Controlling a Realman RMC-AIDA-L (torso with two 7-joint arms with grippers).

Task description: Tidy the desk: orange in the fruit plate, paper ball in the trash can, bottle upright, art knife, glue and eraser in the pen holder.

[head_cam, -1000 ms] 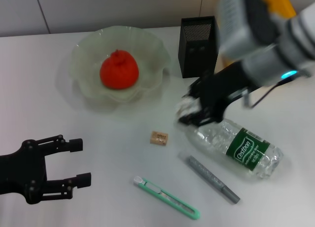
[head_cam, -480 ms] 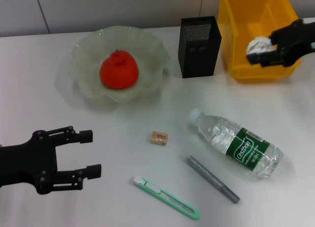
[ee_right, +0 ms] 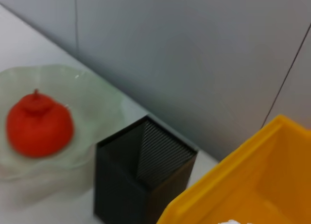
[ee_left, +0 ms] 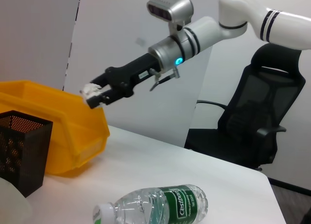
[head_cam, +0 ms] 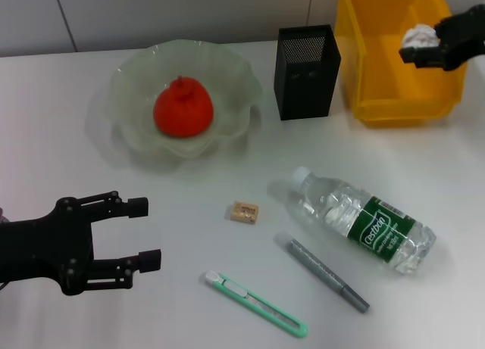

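Note:
My right gripper (head_cam: 423, 46) is shut on the white paper ball (head_cam: 418, 36) and holds it above the yellow bin (head_cam: 379, 69); the left wrist view shows the gripper (ee_left: 96, 95) over the bin (ee_left: 63, 131) too. The orange (head_cam: 183, 108) lies in the pale green fruit plate (head_cam: 132, 80). The clear bottle (head_cam: 356, 219) lies on its side. The green art knife (head_cam: 256, 303), grey glue stick (head_cam: 327, 274) and tan eraser (head_cam: 245, 211) lie on the table. The black mesh pen holder (head_cam: 305, 70) stands upright. My left gripper (head_cam: 146, 233) is open and empty at front left.
The white table (head_cam: 61, 160) ends at a grey wall behind the plate and bin. The pen holder stands between the plate and the bin. An office chair (ee_left: 257, 127) stands beyond the table's right side.
My right gripper has carried the paper ball from beside the bottle up and back to above the yellow bin. The bottle stayed in place. My left gripper crept rightward.

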